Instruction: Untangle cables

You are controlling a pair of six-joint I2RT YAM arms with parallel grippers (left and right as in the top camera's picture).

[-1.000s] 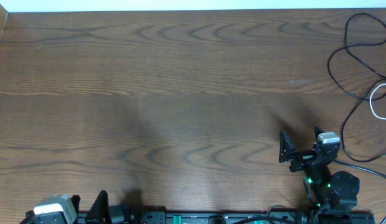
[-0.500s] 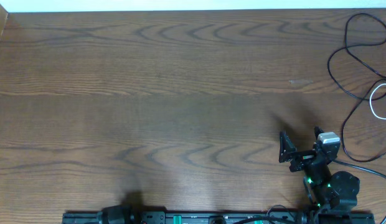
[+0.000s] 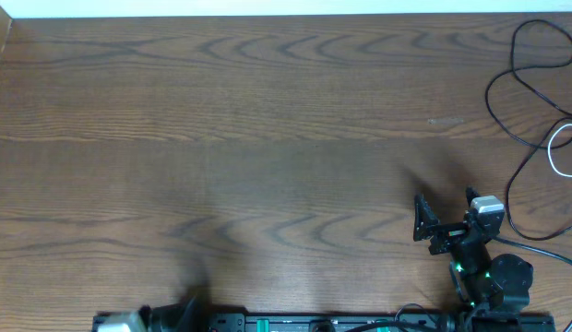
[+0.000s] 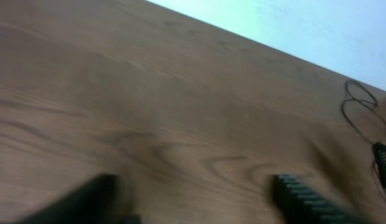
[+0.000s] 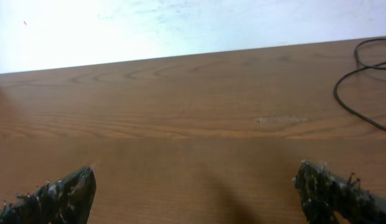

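Right gripper [image 3: 445, 199] is sitting wide open and empty at the near edge, likely staging for the cables [image 3: 490, 96] bunching at the worktop's [image 3: 268, 138] far-right corner. Left gripper [image 4: 193, 186] is gaping too, holding nothing.

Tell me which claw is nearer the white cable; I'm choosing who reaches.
Right: the right claw is below-left of the white cable; the left claw is far across, bottom-left.

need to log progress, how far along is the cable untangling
Done: nothing that shows. The black cables and white cable lie in crossing loops at the right edge of the table.
In hand: nothing. The right claw is open and empty; the left claw is open and empty too, low at the near edge.
Left: probably the whole job, reaching the cables and pulling them apart.
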